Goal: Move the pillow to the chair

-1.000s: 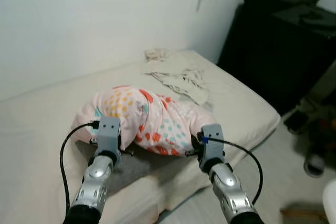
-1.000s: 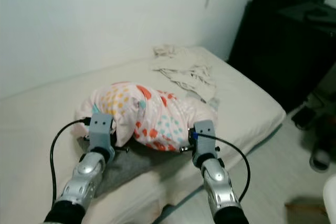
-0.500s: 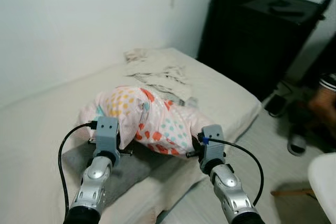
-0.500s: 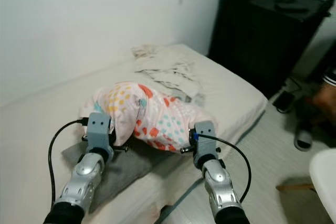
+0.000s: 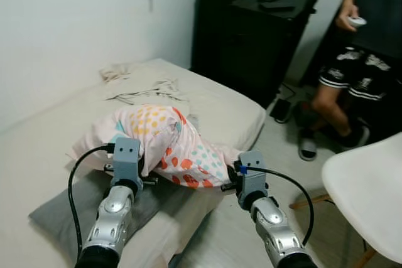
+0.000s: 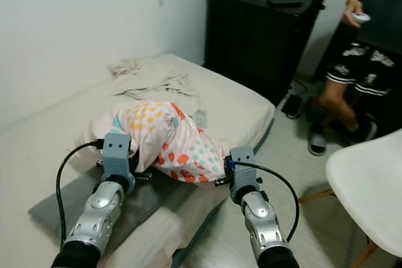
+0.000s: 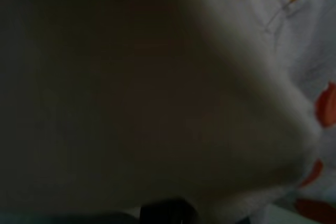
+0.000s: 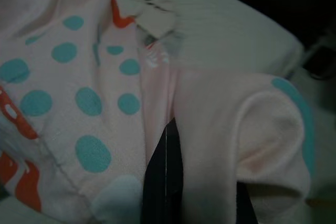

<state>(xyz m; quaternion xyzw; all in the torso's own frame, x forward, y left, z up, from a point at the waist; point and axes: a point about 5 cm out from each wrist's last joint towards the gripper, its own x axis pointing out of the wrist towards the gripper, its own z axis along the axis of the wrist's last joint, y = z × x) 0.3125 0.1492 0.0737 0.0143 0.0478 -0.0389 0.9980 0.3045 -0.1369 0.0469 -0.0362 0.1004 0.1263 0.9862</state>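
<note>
Pink pillow with orange, yellow and teal dots (image 5: pixel 169 145): lifted clear of the cream mattress (image 5: pixel 220 101), pinched at both ends between left gripper (image 5: pixel 127 169) and right gripper (image 5: pixel 242 174), each clenched on fabric to keep it from sagging. White plastic chair (image 5: pixel 367 189) near, to the right. Grey cushion (image 5: pixel 75 211) beneath; person (image 5: pixel 352 61) standing beyond.

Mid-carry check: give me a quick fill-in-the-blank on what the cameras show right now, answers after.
1. The pillow is held between the left gripper and the ____ gripper.
2. The white chair is on the robot's ____ side.
3. Under the pillow, a ____ cushion lies on the bed.
4. A person stands beside the ____ cabinet.

Missing words: right; right; grey; black
</note>
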